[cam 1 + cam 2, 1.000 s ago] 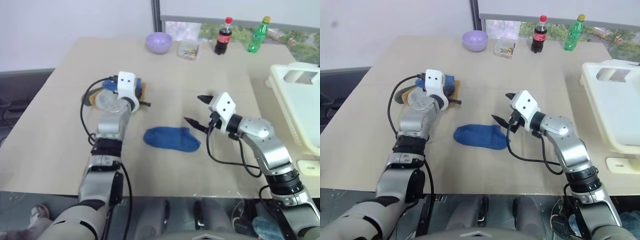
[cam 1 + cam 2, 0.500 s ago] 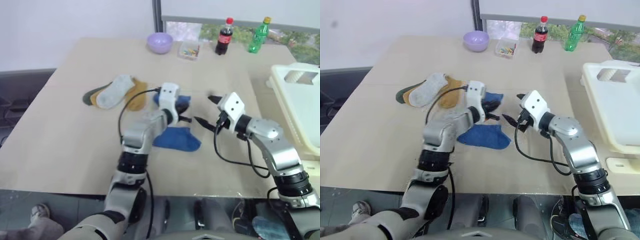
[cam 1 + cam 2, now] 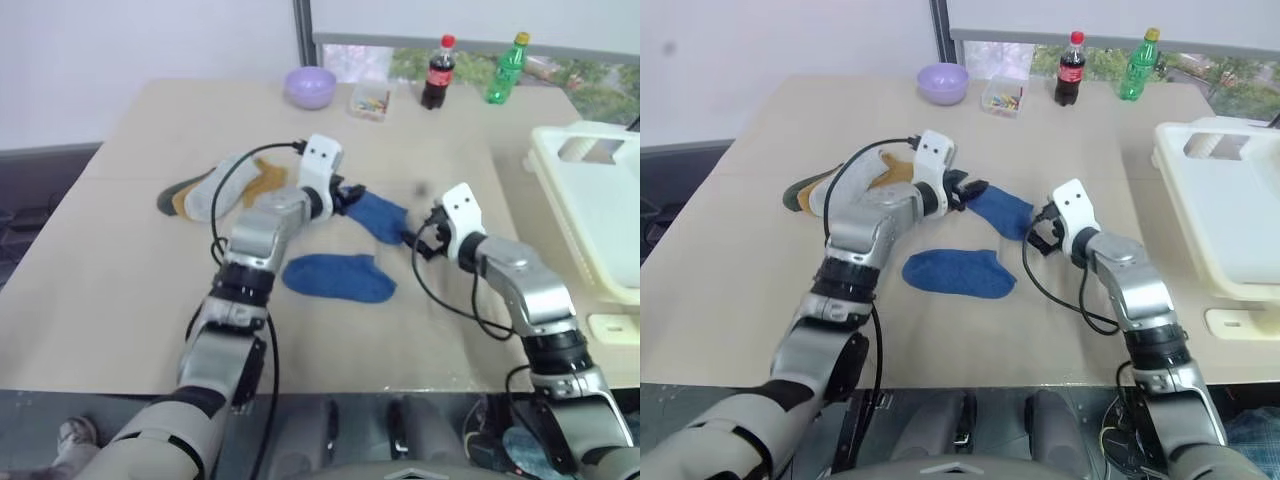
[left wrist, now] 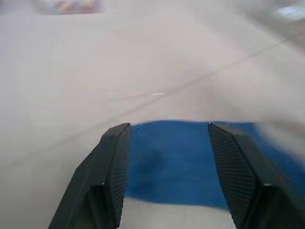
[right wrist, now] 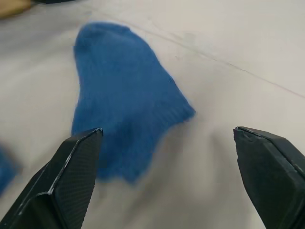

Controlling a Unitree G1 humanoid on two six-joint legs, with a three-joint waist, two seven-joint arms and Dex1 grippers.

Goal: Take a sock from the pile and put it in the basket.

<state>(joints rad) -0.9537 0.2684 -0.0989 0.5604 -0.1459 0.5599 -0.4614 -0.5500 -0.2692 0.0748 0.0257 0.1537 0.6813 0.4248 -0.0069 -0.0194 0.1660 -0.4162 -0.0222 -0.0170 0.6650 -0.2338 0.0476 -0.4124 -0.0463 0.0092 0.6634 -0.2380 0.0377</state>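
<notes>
The right gripper (image 3: 1042,236) has its two black fingers spread as wide as they go, empty, and it points level-and-down toward the blue sock (image 3: 1000,209) that lies flat on the table (image 3: 760,280) just in front of it; in the right wrist view that sock (image 5: 125,95) sits between the open fingers, its cuff end toward the gripper. The left gripper (image 3: 968,190) stands at the sock's other end, fingers parted with the blue cloth lying between them in the left wrist view (image 4: 167,162); whether they touch it cannot be told. The sock's long axis runs on a slant between the two grippers, from the left gripper at its far end down to the right gripper at its near end, so both tools are at it, one at each end. The basket (image 3: 1230,215) stands at the table's right edge, well apart from the sock and on the right arm's side, which makes the right arm the likelier one to carry it there. A second blue sock (image 3: 958,272) lies just nearer the robot, and the pile (image 3: 845,185) rests behind the left arm.
</notes>
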